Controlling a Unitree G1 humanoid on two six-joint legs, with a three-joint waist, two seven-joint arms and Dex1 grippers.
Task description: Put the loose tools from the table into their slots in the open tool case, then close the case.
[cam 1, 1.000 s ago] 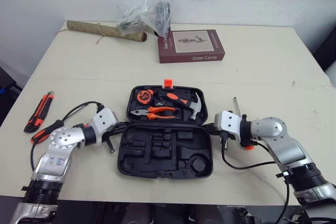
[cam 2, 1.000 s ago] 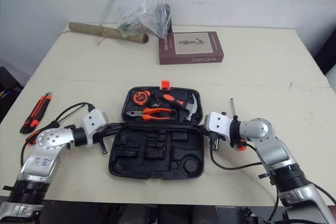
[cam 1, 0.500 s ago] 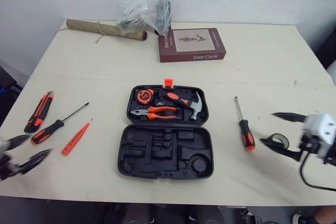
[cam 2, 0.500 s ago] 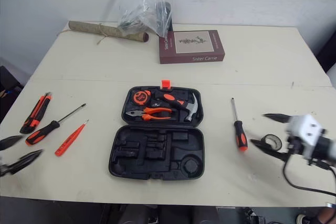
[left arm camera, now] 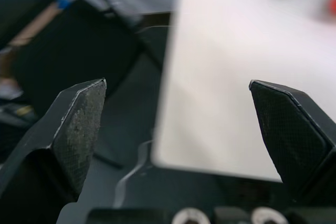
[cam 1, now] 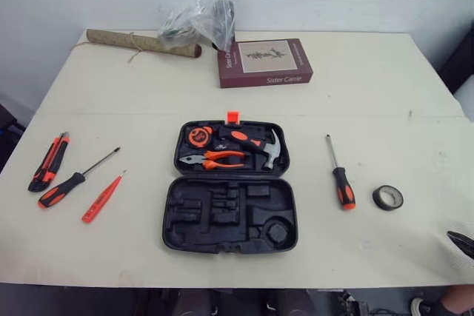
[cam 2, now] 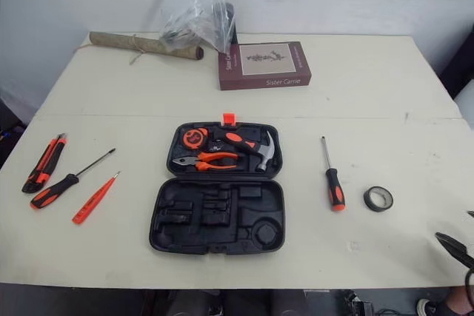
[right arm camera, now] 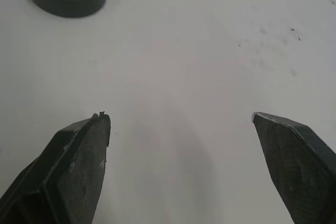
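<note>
**Both claws released, five loose tools out on the worktop**

I see the tool case (cam 1: pixel 229 186) lying open at the centre of the worktop (cam 1: pixel 148 94), its hinge running left to right across the frame. The upper half, with an orange latch (cam 1: pixel 233 116) on its top edge, holds a tape measure (cam 1: pixel 199 135), pliers (cam 1: pixel 216 158) with the nose pointing left, and a hammer (cam 1: pixel 258 144) with its head at the right. The slots in the lower half are empty.

At the left of the frame, well apart from the case, three tools lie on near-parallel diagonals. The utility knife (cam 1: pixel 46 162) lies steepest. The black-handled screwdriver (cam 1: pixel 78 177) has its tip to the upper right. The orange tester pen (cam 1: pixel 102 197) has its thin end to the upper right too.

Right of the case, the second screwdriver (cam 1: pixel 338 175) runs almost straight up the frame, tip at the top and handle at the bottom. The tape roll (cam 1: pixel 387 197) lies flat just beyond it.

My right claw (right arm camera: pixel 178 115) is spread wide over bare worktop near the tape roll, gripping nothing. My left claw (left arm camera: pixel 176 85) is also spread wide and empty, over the worktop's edge.
</note>
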